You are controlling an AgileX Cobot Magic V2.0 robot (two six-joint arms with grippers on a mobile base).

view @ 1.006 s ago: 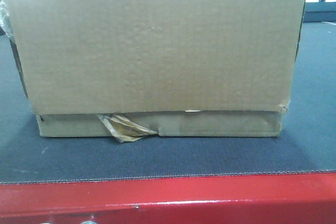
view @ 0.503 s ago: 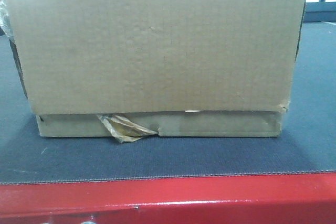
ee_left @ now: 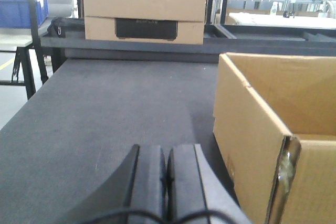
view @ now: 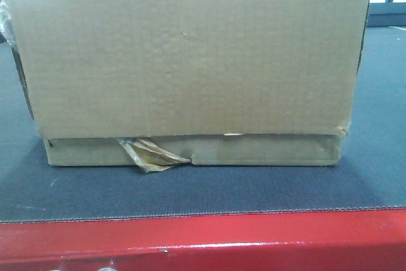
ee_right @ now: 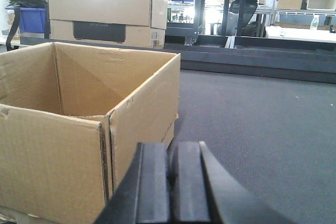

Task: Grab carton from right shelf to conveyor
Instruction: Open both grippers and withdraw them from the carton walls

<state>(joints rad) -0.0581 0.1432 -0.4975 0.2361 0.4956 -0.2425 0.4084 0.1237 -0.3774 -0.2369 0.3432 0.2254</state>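
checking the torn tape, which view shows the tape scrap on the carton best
The front-facing view: the tape scrap hangs at the carton's base band. Neither wrist view shows that scrap, only the carton's open top and side walls.

Bare conveyor [view: 380,176] either side of the carton [view: 190,61], second box [ee_left: 144,11] beyond.

Plain brown carton [view: 190,55] on dark grey, red-rimmed conveyor [view: 203,191].

Dark grey conveyor [view: 380,182] with red rim, open-topped brown carton [view: 190,61] resting on it
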